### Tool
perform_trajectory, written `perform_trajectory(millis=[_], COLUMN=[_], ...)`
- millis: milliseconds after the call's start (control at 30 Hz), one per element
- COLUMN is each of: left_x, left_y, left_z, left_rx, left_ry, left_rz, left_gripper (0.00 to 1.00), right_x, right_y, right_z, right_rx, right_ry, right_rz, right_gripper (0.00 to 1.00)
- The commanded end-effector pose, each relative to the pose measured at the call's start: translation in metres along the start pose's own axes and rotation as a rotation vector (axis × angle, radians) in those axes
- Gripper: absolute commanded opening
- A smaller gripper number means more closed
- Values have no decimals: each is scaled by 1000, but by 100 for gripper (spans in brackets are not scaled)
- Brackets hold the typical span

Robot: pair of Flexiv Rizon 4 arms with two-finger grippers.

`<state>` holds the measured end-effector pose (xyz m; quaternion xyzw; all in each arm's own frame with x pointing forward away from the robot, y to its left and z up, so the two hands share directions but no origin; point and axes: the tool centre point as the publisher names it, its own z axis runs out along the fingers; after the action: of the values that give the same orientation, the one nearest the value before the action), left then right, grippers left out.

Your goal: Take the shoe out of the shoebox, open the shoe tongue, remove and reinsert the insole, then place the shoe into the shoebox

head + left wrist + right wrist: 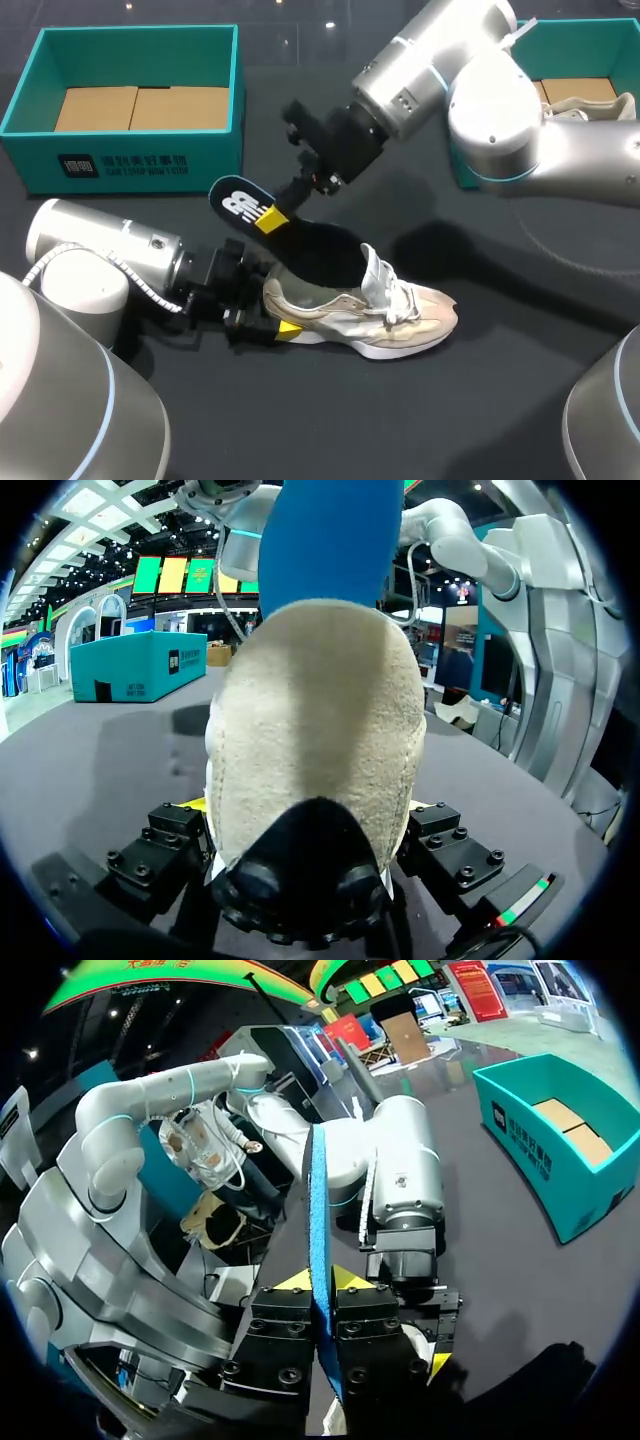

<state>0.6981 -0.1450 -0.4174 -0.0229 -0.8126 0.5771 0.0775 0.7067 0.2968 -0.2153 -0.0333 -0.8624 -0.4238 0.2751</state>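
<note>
The right end effector (273,218), clamped on the insole (236,202) above the heel, should in my judgement keep it in line with the shoe (400,315), which lies on the bench (300,420) with its long axis 9-to-3, its toe at 3 o'clock and its heel pinched in the left end effector (262,312).

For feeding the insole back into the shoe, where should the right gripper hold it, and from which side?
Pinch the insole across its flat faces near the heel end, where the right gripper holds it, coming from above the shoe on its heel side. It is thin and long, so this likely leaves the forepart free to slide into the opening.
</note>
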Motion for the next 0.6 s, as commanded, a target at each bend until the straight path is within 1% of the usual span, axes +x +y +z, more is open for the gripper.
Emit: perform_trajectory(millis=[33, 100, 133, 167, 567, 600], left_x=[-1, -1, -1, -1, -1, -1], left_y=[2, 2, 2, 2, 2, 2], left_z=[1, 1, 1, 1, 1, 1], left_rx=[-1, -1, -1, -1, -1, -1], left_ry=[0, 0, 0, 0, 0, 0], left_rz=[0, 0, 0, 0, 0, 0], left_gripper=[0, 0, 0, 0, 0, 0], right_x=[26, 36, 41, 47, 47, 50], right_y=[19, 31, 36, 40, 40, 40], right_z=[-20, -33, -40, -46, -46, -49], right_rx=[-22, -62, -113, -135, -135, -182], right_ry=[-54, -79, -77, -75, -75, -85], right_rz=[-18, -3, 40, 40, 40, 61], right_gripper=[0, 0, 0, 0, 0, 0])
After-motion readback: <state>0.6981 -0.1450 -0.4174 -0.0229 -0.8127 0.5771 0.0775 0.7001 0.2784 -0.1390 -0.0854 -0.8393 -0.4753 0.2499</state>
